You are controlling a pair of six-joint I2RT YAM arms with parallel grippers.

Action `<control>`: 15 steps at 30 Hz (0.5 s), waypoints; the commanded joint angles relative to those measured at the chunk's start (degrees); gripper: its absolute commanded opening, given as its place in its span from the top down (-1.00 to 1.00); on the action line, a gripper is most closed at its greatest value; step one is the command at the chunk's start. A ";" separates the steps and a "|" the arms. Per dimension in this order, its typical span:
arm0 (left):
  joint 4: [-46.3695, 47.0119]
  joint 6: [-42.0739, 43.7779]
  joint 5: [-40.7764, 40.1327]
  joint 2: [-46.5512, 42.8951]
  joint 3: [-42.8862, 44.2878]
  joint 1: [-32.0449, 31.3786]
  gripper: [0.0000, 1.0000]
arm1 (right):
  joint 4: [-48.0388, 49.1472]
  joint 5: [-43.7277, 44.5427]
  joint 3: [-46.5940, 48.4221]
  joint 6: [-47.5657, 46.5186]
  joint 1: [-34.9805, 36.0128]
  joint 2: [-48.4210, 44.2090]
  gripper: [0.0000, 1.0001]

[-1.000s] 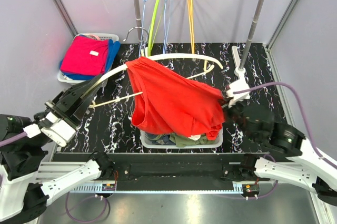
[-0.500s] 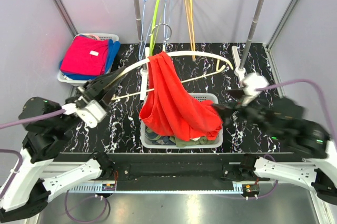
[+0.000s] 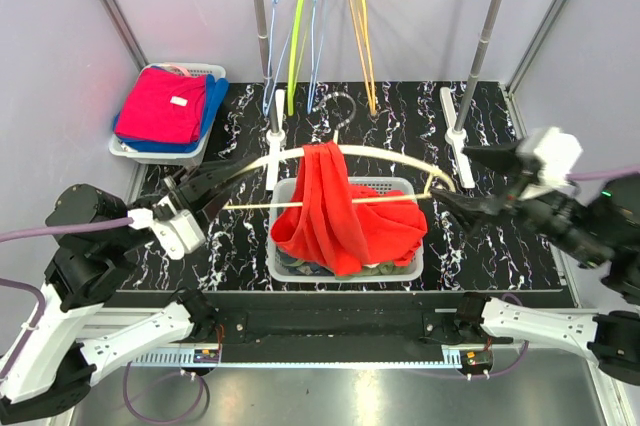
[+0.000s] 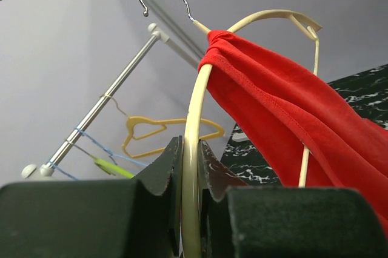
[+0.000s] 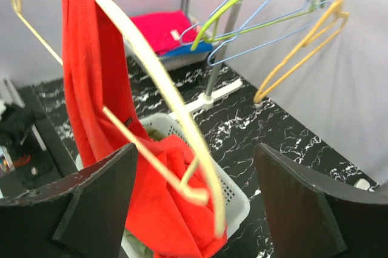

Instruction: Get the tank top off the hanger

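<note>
The hanger [image 3: 385, 154], draped with the tank top [image 3: 325, 208], is clamped by the left gripper [image 3: 205, 189]; the right gripper [image 5: 195, 149] is spread open.

No legible text anywhere, apparently.

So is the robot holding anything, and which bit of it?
The left jaws pinch the cream hanger by its curved shoulder bar. The right jaws stand open, holding nothing.
</note>
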 commanded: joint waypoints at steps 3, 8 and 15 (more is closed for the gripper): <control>1.40 0.15 7.23 -1.76 0.65 0.14 1.00 | -3.43 -7.43 2.78 -3.29 0.00 5.78 -0.70; 1.31 -0.29 8.54 -1.76 1.00 0.14 1.00 | -5.71 -10.07 3.83 -3.20 -0.08 7.54 -0.65; 1.05 -0.46 8.72 -2.37 1.09 0.14 1.00 | -6.60 -11.75 3.57 -2.76 0.00 7.63 0.15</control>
